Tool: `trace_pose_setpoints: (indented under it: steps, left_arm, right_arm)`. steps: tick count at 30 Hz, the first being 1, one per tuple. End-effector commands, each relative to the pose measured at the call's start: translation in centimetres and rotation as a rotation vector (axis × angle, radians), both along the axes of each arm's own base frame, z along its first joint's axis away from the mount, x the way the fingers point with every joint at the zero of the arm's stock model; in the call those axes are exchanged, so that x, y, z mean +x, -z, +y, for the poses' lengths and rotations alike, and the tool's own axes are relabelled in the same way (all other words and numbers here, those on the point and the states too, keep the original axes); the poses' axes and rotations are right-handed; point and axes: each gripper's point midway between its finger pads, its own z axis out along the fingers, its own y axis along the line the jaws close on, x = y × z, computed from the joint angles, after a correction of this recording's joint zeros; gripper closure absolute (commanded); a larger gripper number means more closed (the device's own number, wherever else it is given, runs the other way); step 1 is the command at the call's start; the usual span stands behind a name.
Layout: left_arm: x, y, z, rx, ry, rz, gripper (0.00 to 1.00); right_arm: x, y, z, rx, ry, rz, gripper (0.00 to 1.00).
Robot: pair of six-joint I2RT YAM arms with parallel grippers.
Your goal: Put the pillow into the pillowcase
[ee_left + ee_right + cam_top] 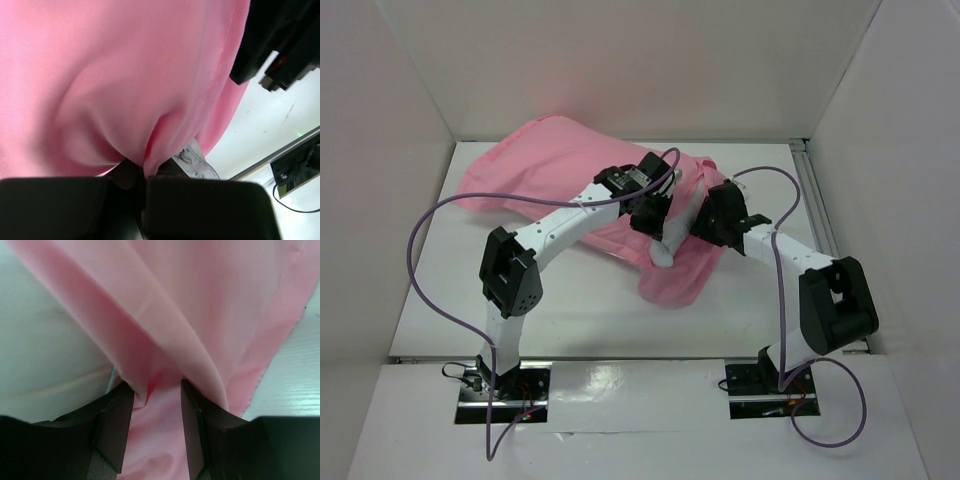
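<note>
Fingers of the left gripper are clamped tight on a pinch of the pillowcase at its open end. Beside that pinch, the right gripper is half apart and closing on a pink fold between its jaws; that fold is not yet gripped. The pillow is judged mostly sheathed, with a white corner bare at the pillowcase mouth, so that last part is yet to be covered.

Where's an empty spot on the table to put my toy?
Bare table lies in front of the pillowcase, between the left arm and right arm, and in the back right corner. The middle is crowded: both arms meet over pillowcase and pillow.
</note>
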Motion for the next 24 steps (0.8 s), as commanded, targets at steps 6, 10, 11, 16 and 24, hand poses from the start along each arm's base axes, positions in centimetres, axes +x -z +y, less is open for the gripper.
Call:
trace_pose_setpoints:
  steps: [6, 10, 11, 16, 24]
  left_arm:
    - [1.7, -3.8, -1.8, -0.116, 0.003, -0.083, 1.0]
    - [2.7, -4.9, -2.2, -0.167, -0.005, -0.093, 1.0]
    - [3.0, -5.0, -2.0, -0.185, -0.032, -0.074, 1.0]
    - [6.3, -5.9, -2.2, -0.288, -0.155, -0.078, 1.0]
    - [9.6, -3.4, -1.9, -0.334, -0.449, -0.058, 1.0]
  right_arm:
    - [2.8, -0.4, 0.1, -0.05, 0.02, -0.065, 0.74]
    - [2.0, -2.0, 0.3, -0.059, -0.048, -0.086, 1.0]
    - [1.4, -2.6, 0.7, -0.075, -0.097, -0.096, 1.0]
    - [-3.3, -7.7, 2.6, -0.01, -0.332, -0.156, 1.0]
    - [-10.8, -16.4, 7.9, 0.135, -0.869, -0.327, 1.0]
